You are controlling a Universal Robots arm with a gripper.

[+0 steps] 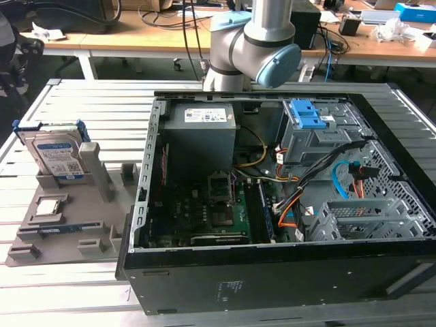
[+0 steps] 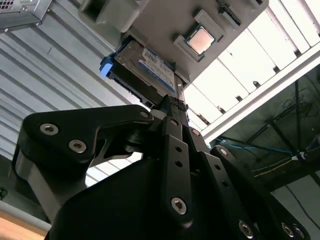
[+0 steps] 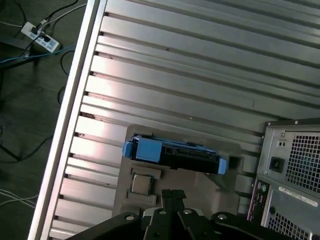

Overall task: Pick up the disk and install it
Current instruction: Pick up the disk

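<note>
The disk [image 1: 58, 153] is a silver drive with a white and blue label and blue rails. It stands on edge in a grey holder [image 1: 68, 235] on the slatted table, at the exterior view's left. In the first wrist view the disk [image 3: 172, 155] shows edge-on, well away from my gripper [image 3: 173, 194]. In the second wrist view the black fingers meet at the gripper [image 2: 172, 102] tip, shut on nothing, with the disk [image 2: 145, 67] beyond them and apart.
The open computer case [image 1: 146, 204] lies beside the holder, with a blue-latched drive cage [image 1: 310, 122] and a grey metal cage [image 1: 361, 218] inside. A small square processor chip [image 1: 48, 208] rests on the holder. The arm [image 1: 252, 41] stands behind the case.
</note>
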